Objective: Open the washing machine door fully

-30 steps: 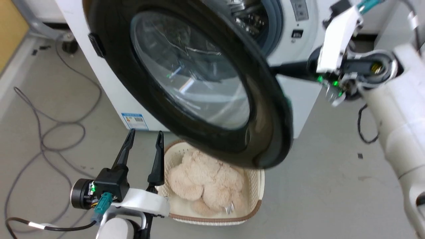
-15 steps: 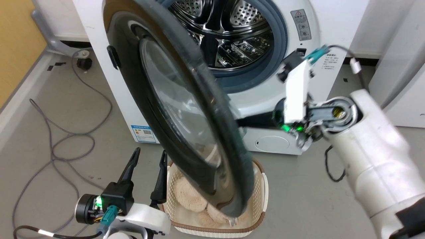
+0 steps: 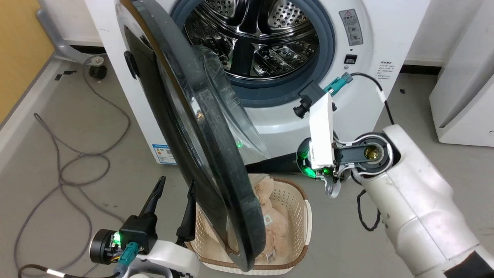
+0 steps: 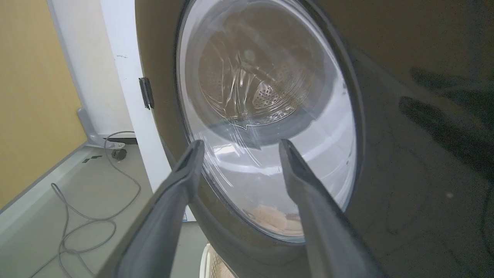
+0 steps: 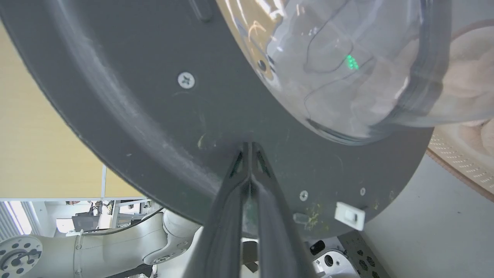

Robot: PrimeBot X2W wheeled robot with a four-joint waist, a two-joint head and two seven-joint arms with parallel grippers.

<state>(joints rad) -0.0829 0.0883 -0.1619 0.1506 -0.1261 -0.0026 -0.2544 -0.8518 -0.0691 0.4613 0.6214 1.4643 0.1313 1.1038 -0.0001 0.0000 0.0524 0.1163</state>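
The white washing machine (image 3: 380, 31) stands ahead with its steel drum (image 3: 266, 34) exposed. The washing machine door (image 3: 220, 166), black with a clear glass bowl, is hinged on the left and stands swung out, seen almost edge-on. My right gripper (image 3: 250, 168) is shut, and its tips (image 5: 249, 146) press against the door's dark inner face (image 5: 162, 116) just below the bowl. My left gripper (image 3: 176, 181) is open at the lower left, holding nothing. In the left wrist view it (image 4: 240, 143) points at the door's outer glass (image 4: 270, 96), a little apart from it.
A cream basket (image 3: 299, 208) of beige plush sits on the floor under the door's lower edge. Grey cables (image 3: 69, 154) loop on the floor at left, beside a yellow wall (image 3: 19, 50). Another white appliance (image 3: 463, 77) stands at right.
The door has swung further out to the left, from facing me to nearly edge-on. My shut right gripper followed it leftward and lower. The head camera shifted; the left gripper stayed open.
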